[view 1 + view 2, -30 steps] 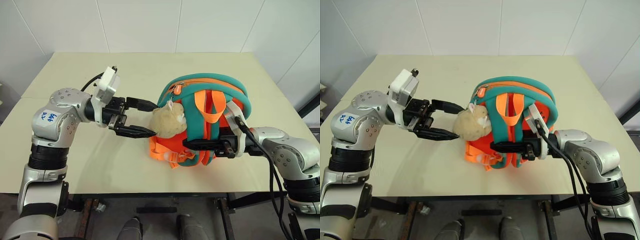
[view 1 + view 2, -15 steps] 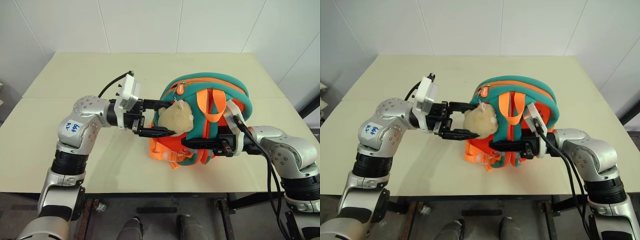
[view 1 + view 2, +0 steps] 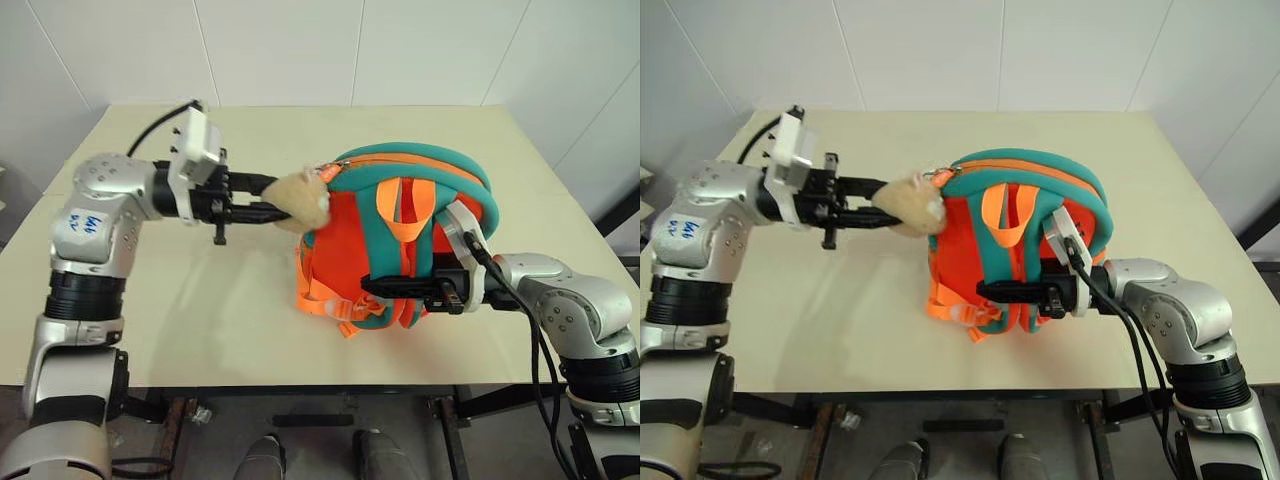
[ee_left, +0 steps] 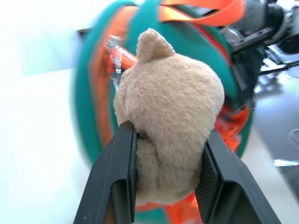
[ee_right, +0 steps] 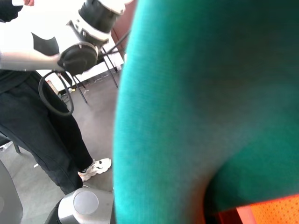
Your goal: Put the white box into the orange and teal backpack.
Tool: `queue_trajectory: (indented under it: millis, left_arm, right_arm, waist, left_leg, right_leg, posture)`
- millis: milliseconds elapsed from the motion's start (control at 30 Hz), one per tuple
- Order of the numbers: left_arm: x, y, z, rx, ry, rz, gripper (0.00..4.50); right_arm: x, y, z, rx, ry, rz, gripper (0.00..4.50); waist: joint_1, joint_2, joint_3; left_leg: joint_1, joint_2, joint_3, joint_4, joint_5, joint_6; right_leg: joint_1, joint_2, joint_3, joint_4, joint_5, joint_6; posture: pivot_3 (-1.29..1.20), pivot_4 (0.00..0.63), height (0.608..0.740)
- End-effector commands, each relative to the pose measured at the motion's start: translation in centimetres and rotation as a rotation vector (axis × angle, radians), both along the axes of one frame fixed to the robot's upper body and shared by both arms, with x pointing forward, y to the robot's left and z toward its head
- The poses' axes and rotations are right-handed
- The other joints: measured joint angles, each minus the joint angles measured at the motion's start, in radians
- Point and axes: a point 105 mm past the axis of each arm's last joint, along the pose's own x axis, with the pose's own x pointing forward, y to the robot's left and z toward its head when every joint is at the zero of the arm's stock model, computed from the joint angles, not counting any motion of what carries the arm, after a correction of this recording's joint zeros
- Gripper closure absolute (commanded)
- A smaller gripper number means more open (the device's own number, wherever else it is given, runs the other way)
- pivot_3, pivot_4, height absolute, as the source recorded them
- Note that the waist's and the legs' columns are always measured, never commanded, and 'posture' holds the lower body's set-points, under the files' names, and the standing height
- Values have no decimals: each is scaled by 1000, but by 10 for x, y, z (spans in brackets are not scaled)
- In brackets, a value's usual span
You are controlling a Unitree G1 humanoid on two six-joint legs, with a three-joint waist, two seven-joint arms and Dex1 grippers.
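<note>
A: Two changes are seen: the left end effector (image 4: 166,186), wide open a second ago, is now clamped on the plush animal (image 3: 303,198), which is drawn away from the backpack (image 3: 400,235).

B: The right end effector (image 3: 375,287) is kept shut on a teal strap (image 3: 400,288). The white box is not seen; the opening is likely being prepared.

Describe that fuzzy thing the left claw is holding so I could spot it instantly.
On the pale table stands an orange and teal backpack. At its top, on the side toward the left gripper, hangs a tan plush animal, pinched between the black fingers. It is the only soft, furry, beige thing there.
</note>
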Motion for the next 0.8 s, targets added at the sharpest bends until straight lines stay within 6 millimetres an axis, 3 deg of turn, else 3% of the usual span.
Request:
queue_trajectory:
  millis: [33,100,233,300,433,500,567,667,767,800]
  left_arm:
    - [14,34,0,65,-53,127,3203]
    - [25,50,-14,109,-48,197,3203]
    - [37,58,-45,173,-24,230,3203]
    - [42,53,-73,169,50,224,3203]
    - [45,45,-99,141,112,209,3203]
    - [43,30,-129,115,185,185,3203]
    - [42,19,-145,86,235,173,3203]
    - [39,14,-158,66,275,166,3203]
    - [33,18,-155,49,292,154,3203]
    - [30,20,-153,51,289,152,3208]
  right_arm:
    - [-7,-1,7,13,-39,7,4500]
    - [-7,-4,7,9,-39,-2,4500]
    - [-7,-4,7,13,-41,-16,4500]
    - [-8,-3,6,17,-39,-18,4500]
    - [-9,-3,5,17,-36,-20,4500]
    - [-3,-3,2,18,-38,-51,4500]
    - [0,-4,-3,7,-38,-71,4500]
    - [4,-7,-9,-7,-44,-105,4500]
    - [14,-13,-5,24,-85,-183,4500]
    - [16,-16,-3,30,-94,-206,4193]
  waist:
    - [-1,0,0]
    - [-2,0,0]
    - [1,0,0]
    - [2,0,0]
    - [0,0,0]
    - [0,0,0]
    - [2,0,0]
    - [3,0,0]
    - [3,0,0]
    - [2,0,0]
  left_leg:
    - [0,0,0,0,0,0]
    - [0,0,0,-2,0,0]
    - [1,0,0,-2,0,0]
    - [0,0,0,-2,0,0]
    - [0,0,0,-2,0,0]
    - [0,0,0,-2,0,0]
    - [0,0,0,-2,0,0]
    - [0,0,0,-1,0,0]
    - [0,0,0,0,0,0]
    - [1,0,0,1,0,0]
  right_leg:
    - [0,0,0,0,0,0]
    - [-1,0,0,0,0,0]
    - [-1,0,0,0,0,-1]
    - [-1,0,0,0,0,-1]
    - [-1,0,0,0,0,0]
    - [-2,0,0,1,0,0]
    - [-1,0,0,1,0,0]
    - [-1,0,0,1,0,0]
    - [0,0,0,1,0,0]
    - [1,0,0,1,1,0]
  posture:
    - [0,150,740]
    - [0,150,740]
    - [0,150,740]
    - [0,150,740]
    - [0,150,740]
    - [0,150,740]
    - [0,150,740]
    - [0,150,740]
    - [0,150,740]
    - [0,150,740]
